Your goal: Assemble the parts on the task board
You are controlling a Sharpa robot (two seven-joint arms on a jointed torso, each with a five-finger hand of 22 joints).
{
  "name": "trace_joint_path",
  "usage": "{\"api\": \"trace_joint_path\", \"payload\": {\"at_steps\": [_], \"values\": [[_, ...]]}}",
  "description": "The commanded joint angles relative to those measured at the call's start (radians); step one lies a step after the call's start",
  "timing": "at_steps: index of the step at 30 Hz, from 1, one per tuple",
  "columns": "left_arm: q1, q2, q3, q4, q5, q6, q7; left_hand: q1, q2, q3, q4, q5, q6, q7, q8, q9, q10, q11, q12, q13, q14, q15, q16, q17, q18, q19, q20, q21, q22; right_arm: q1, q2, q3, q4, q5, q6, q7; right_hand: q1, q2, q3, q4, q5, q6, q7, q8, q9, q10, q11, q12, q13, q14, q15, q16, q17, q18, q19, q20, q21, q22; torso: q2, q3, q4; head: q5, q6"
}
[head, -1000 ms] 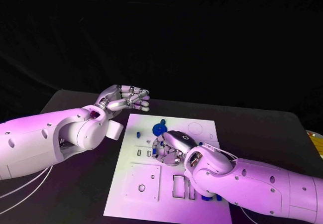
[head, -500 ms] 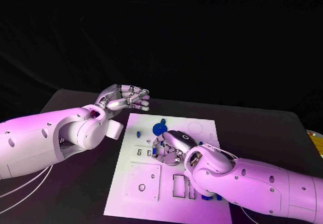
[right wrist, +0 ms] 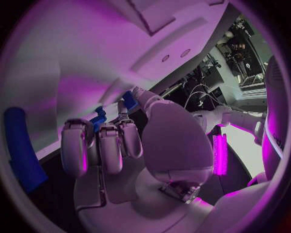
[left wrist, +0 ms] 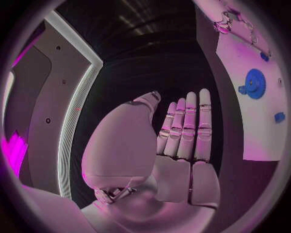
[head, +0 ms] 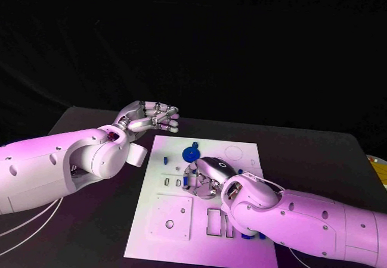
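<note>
The black counter [head: 313, 157] carries the white task board [head: 168, 228], where my right hand [head: 211, 173] hovers above mid-board, fingers [right wrist: 100, 145] curled around what looks like a small blue part [right wrist: 99, 118]. My left hand [head: 149, 117] waits beyond the board's far corner, fingers together and holding nothing, clear of the blue gear [head: 192, 153].

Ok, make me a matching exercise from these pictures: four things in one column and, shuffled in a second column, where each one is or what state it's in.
Things:
1. silver left hand
2. silver right hand
3. round blue toothed gear
4. white rectangular task board

Places or states:
A. lies flat in the middle of the black table
B. raised beyond the board's far left corner, holding nothing
C. held above the middle of the board, fingers at a small blue part
D. sits on the far part of the board, just beyond the right hand

Pairs: 1-B, 2-C, 3-D, 4-A
</note>
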Motion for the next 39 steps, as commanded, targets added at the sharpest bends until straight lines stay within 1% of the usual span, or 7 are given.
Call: {"api": "trace_joint_path", "payload": {"at_steps": [1,15,26,31,33,36,39], "values": [[0.001,0.001,0.001,0.001,0.004,0.018,0.004,0.001,-0.008,0.008,0.000,-0.001,-0.002,0.002,-0.004,0.002,0.006,0.002,-0.004,0.001,0.000,0.005,-0.004,0.001,0.011,-0.005,-0.001,0.005,0.002,-0.002,0.001,-0.001,-0.001,-0.004,0.013,-0.002,-0.012,-0.010,-0.023,0.010,-0.023,-0.012,0.001,-0.003,0.001,-0.009,0.004,-0.006,0.104,0.095,0.009,-0.001,0.212,-0.013,0.012,0.010,-0.004,0.143,0.000,0.0001,0.0006,-0.001,0.000],[0.001,0.001,0.001,0.000,0.004,0.019,0.002,0.001,-0.008,0.008,0.000,-0.001,-0.002,0.002,-0.004,0.002,0.006,0.002,-0.004,0.001,0.000,0.005,-0.004,0.001,0.011,-0.005,-0.001,0.005,0.002,-0.002,0.001,-0.001,-0.005,0.010,-0.011,0.013,-0.022,-0.013,-0.084,0.044,-0.074,-0.044,0.006,-0.004,0.004,-0.022,0.010,-0.016,0.094,0.095,0.014,0.000,0.214,-0.012,0.010,0.014,-0.009,0.142,0.000,0.0006,0.0006,-0.005,0.000],[0.001,0.003,0.000,-0.015,-0.091,0.049,-0.096,-0.035,-0.015,-0.005,0.003,-0.007,0.003,-0.008,-0.002,0.007,0.027,-0.010,-0.007,0.005,0.073,-0.014,0.035,0.042,0.014,0.039,-0.018,0.049,0.020,0.019,-0.091,0.005,0.078,0.108,-0.147,0.141,0.034,0.018,-0.173,0.082,-0.047,-0.119,0.029,-0.025,0.002,-0.034,0.030,-0.020,0.087,0.094,0.032,-0.002,0.208,-0.008,0.002,0.031,-0.026,0.133,-0.005,0.0013,-0.0028,-0.003,0.005],[0.000,0.006,0.000,-0.021,-0.235,0.072,-0.228,-0.072,-0.017,-0.013,0.003,-0.004,0.040,-0.035,0.012,0.020,0.139,-0.053,0.040,0.037,0.264,-0.070,0.250,0.200,0.013,0.160,-0.076,0.210,0.104,0.064,-0.173,0.010,0.130,0.308,-0.131,0.286,0.071,0.041,-0.175,0.081,-0.009,-0.121,0.030,-0.021,0.004,-0.046,0.031,-0.032,0.075,0.089,0.033,-0.007,0.189,0.000,-0.017,0.032,-0.059,0.111,-0.014,0.0040,-0.0067,0.003,0.005],[0.000,0.006,0.000,-0.022,-0.295,0.090,-0.297,-0.137,-0.008,-0.024,-0.001,-0.003,0.066,-0.055,0.034,0.036,0.202,-0.075,0.107,0.089,0.330,-0.092,0.481,0.394,0.012,0.185,-0.099,0.324,0.175,0.086,-0.207,0.011,0.147,0.386,-0.109,0.319,0.078,0.045,-0.178,0.083,0.018,-0.121,0.030,-0.019,0.005,-0.049,0.031,-0.033,0.073,0.089,0.032,-0.008,0.187,0.000,-0.017,0.032,-0.061,0.110,-0.018,0.0056,-0.0089,0.006,0.005],[0.000,0.007,0.000,-0.021,-0.396,0.134,-0.407,-0.207,0.001,-0.045,0.001,-0.002,0.052,-0.071,0.091,0.077,0.196,-0.104,0.277,0.228,0.395,-0.109,0.846,0.743,-0.031,0.266,-0.118,0.639,0.545,0.113,-0.250,0.012,0.163,0.465,-0.090,0.346,0.080,0.049,-0.180,0.086,0.029,-0.118,0.029,-0.016,0.006,-0.051,0.030,-0.036,0.070,0.089,0.032,-0.008,0.187,0.000,-0.017,0.032,-0.062,0.110,-0.022,0.0094,-0.0113,0.007,0.003],[0.000,0.010,0.000,-0.019,-0.507,0.199,-0.524,-0.239,0.018,-0.046,0.009,0.000,0.030,-0.088,0.188,0.143,0.101,-0.109,0.500,0.418,0.407,-0.117,0.958,0.852,-0.045,0.256,-0.121,0.773,0.700,0.135,-0.292,0.014,0.168,0.529,-0.086,0.366,0.083,0.053,-0.182,0.090,0.047,-0.117,0.028,-0.013,0.008,-0.053,0.029,-0.037,0.069,0.089,0.031,-0.008,0.189,-0.001,-0.015,0.032,-0.060,0.113,-0.029,0.0119,-0.0130,0.002,0.004]]}}
